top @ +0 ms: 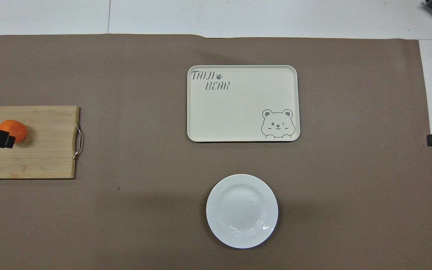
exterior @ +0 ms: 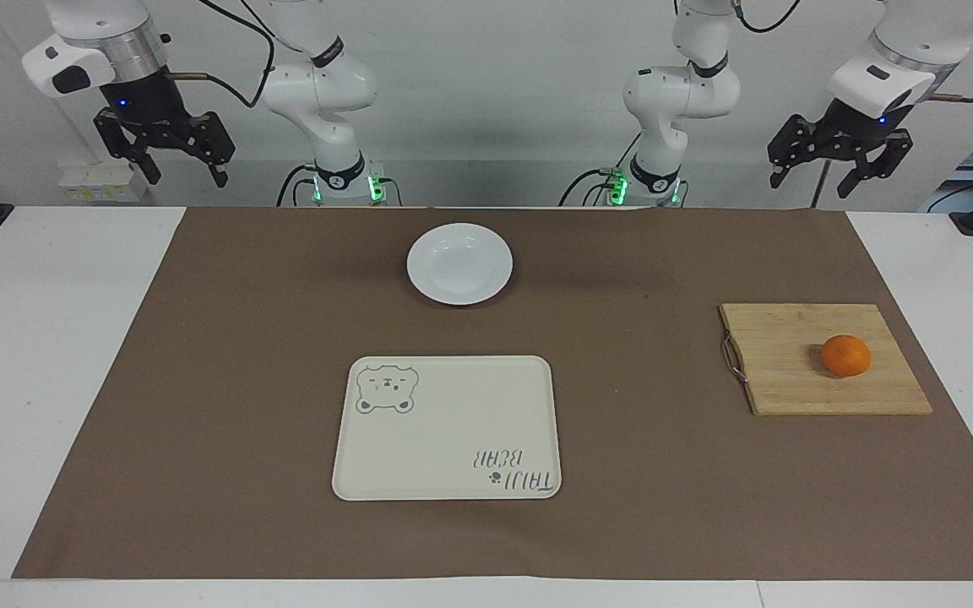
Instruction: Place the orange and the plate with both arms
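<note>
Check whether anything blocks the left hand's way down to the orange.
Nothing visible does. The orange lies alone on the board, uncovered. The left hand hangs open, high at the left arm's end of the table, with only bare mat and board below it.

We see a robotics laboratory: two white arms (exterior: 317, 84) stand bolted at the head of a white table (exterior: 56, 338), green lights glowing at their bases and dark cables trailing up a bare white wall. A brown mat (exterior: 241, 338) covers the worktop, where household props sit staged.
</note>
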Tool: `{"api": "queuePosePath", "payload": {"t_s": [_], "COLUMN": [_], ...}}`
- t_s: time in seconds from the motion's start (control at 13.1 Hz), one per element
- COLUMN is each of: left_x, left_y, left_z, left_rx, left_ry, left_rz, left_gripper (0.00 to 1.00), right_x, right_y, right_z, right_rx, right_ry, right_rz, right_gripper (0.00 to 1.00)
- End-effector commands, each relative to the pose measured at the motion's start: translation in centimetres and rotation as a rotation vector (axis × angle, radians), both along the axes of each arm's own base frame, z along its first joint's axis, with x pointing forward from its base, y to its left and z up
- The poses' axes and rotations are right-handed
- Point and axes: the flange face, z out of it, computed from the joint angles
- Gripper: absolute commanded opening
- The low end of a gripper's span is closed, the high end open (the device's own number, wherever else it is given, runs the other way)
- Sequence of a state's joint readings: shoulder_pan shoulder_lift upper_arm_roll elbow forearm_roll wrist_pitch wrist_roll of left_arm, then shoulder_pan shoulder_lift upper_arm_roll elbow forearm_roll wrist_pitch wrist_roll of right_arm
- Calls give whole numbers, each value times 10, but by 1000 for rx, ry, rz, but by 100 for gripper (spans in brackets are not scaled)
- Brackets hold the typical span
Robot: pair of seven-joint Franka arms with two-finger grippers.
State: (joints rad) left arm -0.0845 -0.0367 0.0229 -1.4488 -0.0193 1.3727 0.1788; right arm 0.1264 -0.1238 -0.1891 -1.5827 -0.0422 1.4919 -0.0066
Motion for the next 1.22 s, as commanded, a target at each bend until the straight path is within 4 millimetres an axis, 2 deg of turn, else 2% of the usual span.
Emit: {"api": "queuePosePath", "payload": {"t_s": [0.0, 0.3, 0.53, 0.76, 1.14], "left_x": [-5, -6, -7, -7, -6], "left_y": [3, 2, 2, 2, 2], "left_z": [0, 0, 0, 0, -1], "left_rx": [9, 9, 8, 8, 7], "left_ry": [-6, -2, 0, -2, -5], "left_rz": [-9, -11, -7, -8, -19], "left_gripper": [100, 100, 100, 100, 100], "right_x": [-1, -1, 5, 17, 13], "right_y": [-1, 1, 5, 6, 10], "right_z": [3, 3, -3, 2, -3], "right_rx": [22, 20, 12, 14, 16], "right_ry": [-5, 0, 41, 9, -1], "right_rz": [-3, 26, 35, 27, 37], "right_gripper": [100, 100, 100, 100, 100]}}
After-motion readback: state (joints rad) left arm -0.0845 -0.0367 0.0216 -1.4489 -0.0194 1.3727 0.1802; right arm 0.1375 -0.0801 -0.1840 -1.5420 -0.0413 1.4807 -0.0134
